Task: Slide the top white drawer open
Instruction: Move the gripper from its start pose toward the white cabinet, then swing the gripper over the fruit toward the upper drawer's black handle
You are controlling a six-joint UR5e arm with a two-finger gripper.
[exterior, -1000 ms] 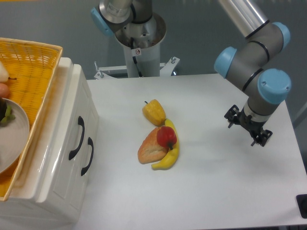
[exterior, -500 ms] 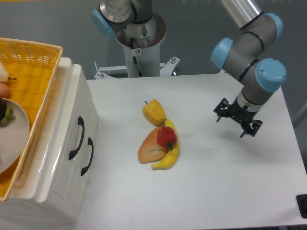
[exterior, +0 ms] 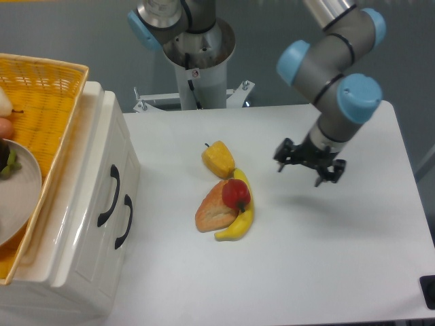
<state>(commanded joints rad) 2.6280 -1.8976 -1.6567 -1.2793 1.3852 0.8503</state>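
Above the table, your gripper hangs with fingers spread, holding nothing. The top white drawer sits shut, well apart from it.

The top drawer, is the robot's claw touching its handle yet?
No, the gripper hangs over the table right of the fruit, far from the top white drawer and its black handle.

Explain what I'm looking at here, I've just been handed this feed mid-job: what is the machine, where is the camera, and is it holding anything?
One fixed camera looks down at a white table. The grey arm with blue joints is the robot; its black pincer hangs above the table, open and empty. At the left stands a cream cabinet: the top white drawer and the lower drawer each have a black handle, and both look shut. A yellow basket sits on top. Mid-table lie toy fruits: a yellow pepper, a banana, a red piece and an orange slice.
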